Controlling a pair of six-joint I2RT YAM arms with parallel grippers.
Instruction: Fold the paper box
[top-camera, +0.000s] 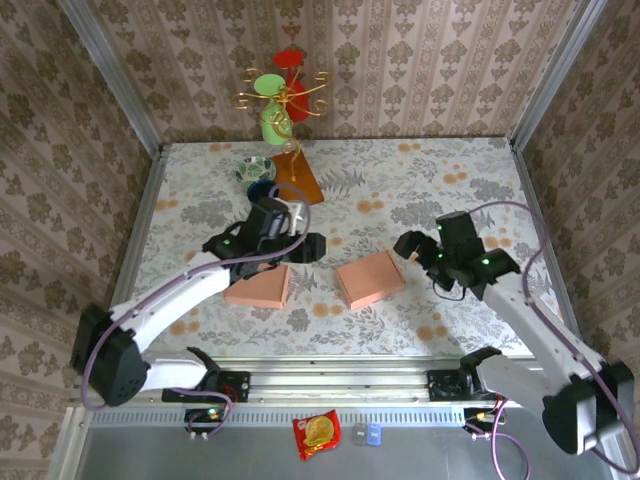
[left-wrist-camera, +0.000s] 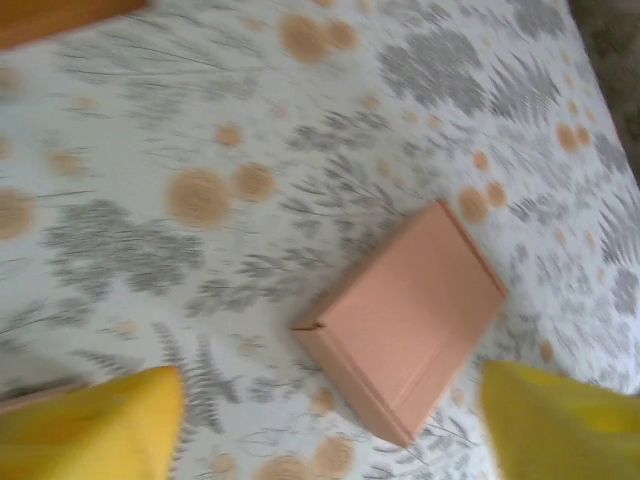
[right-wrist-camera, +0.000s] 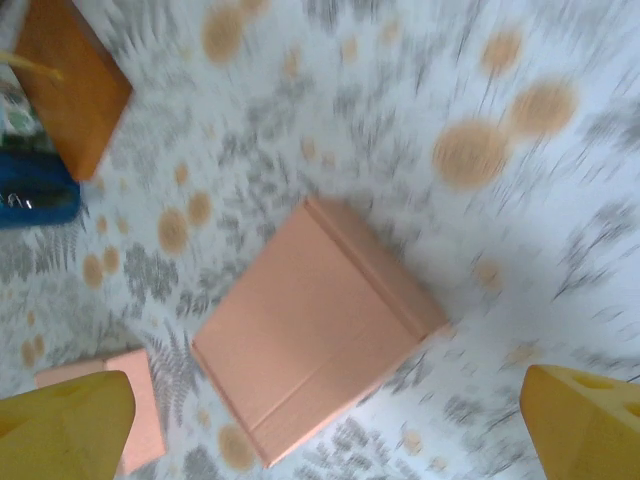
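Note:
Two flat pink paper boxes lie on the flowered table. One box (top-camera: 370, 279) sits in the middle and a second box (top-camera: 258, 288) lies to its left. My left gripper (top-camera: 303, 246) hovers just above and left of the middle box, apart from it. In the left wrist view that box (left-wrist-camera: 405, 315) lies closed on the cloth beyond the left gripper (left-wrist-camera: 330, 440), whose yellow fingers (left-wrist-camera: 90, 425) stand wide open and hold nothing. My right gripper (top-camera: 409, 245) hangs off the box's upper right corner, also open and empty. The right wrist view has both the middle box (right-wrist-camera: 315, 330) and the second box (right-wrist-camera: 140, 405).
An orange stand (top-camera: 298, 180), a blue mug (top-camera: 262, 190) and a gold wire rack with green and red cups stand at the back left. The orange stand (right-wrist-camera: 75, 90) also appears in the right wrist view. Patterned walls enclose the table on three sides.

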